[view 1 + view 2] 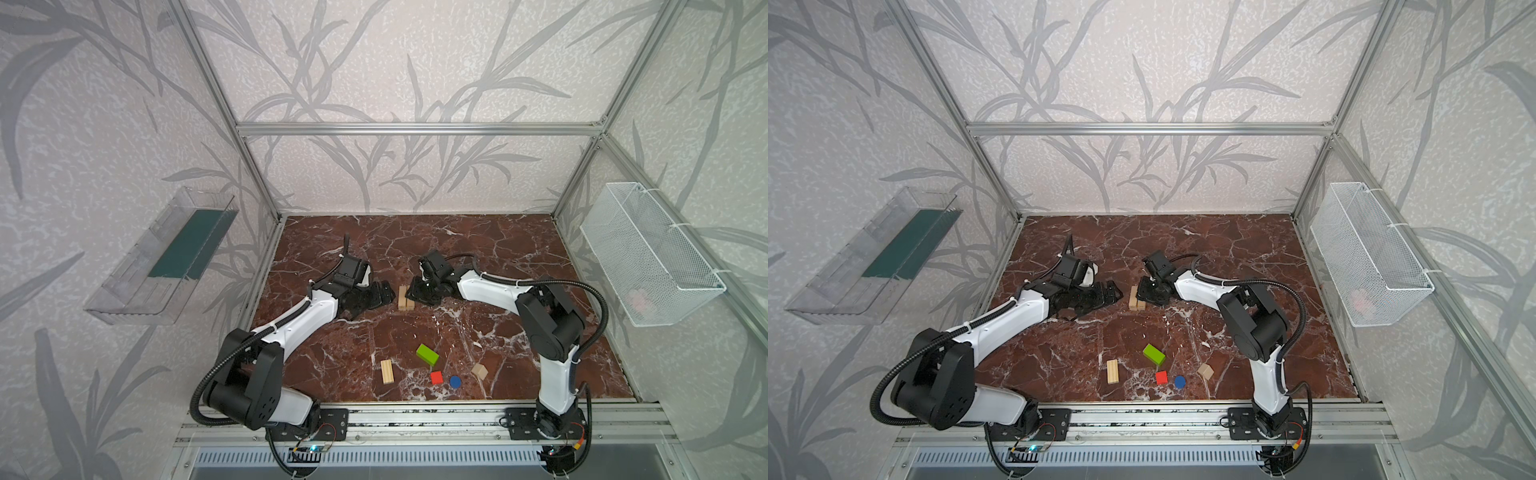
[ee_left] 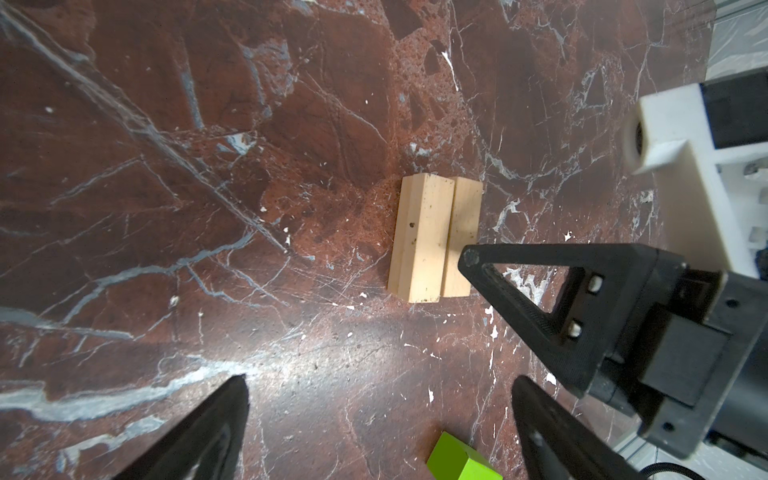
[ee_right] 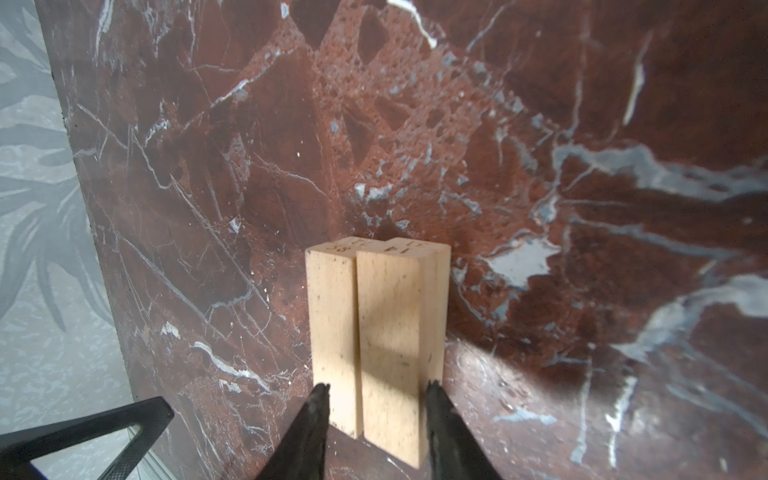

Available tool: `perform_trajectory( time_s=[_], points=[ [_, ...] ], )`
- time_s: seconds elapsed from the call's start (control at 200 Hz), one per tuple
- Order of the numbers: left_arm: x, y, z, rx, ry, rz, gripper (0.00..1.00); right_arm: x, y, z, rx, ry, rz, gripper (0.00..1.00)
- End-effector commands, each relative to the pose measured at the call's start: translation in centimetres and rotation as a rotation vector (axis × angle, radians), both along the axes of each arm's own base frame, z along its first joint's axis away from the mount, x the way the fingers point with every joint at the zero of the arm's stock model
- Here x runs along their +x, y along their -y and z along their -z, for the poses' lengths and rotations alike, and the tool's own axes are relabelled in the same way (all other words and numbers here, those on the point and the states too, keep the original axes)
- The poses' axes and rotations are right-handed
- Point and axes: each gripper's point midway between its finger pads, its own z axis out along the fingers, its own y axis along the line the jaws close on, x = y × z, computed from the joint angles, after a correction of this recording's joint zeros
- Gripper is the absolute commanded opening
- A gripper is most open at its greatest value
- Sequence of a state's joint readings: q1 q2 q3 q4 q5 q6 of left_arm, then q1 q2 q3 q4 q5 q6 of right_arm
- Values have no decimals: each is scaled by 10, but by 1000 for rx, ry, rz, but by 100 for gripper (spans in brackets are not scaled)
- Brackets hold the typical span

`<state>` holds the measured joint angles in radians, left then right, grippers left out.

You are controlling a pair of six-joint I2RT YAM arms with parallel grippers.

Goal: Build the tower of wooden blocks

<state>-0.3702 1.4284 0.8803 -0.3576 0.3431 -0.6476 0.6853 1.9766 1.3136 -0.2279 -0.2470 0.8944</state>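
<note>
Find the two planks (image 1: 406,298) in the middle of the table (image 1: 498,257), lying side by side and touching. Look at the right end effector (image 3: 377,390): tips half spread at the planks' near end, pinching or only touching (hard to tell). Keep the left end effector (image 2: 380,399) wide and empty, just beside them. Push both planks snug and even. Ease off slowly, then lift straight up. Leave the third plank (image 1: 386,371), lime-green brick (image 1: 427,354), red cube (image 1: 436,377) and blue disc (image 1: 455,381) near the front for later.
</note>
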Motion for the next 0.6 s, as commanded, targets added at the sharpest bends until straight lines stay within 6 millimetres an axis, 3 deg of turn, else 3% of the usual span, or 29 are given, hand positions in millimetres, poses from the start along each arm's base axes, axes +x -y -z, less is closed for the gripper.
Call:
perform_trajectory(
  time_s=[0.0, 0.6],
  points=[
    [6, 0, -10, -6, 25, 1, 96, 6, -9, -10, 30, 17, 0, 40],
    [4, -3, -11, 10, 26, -4, 96, 3, -10, -28, 57, 36, 8, 41]
  ],
)
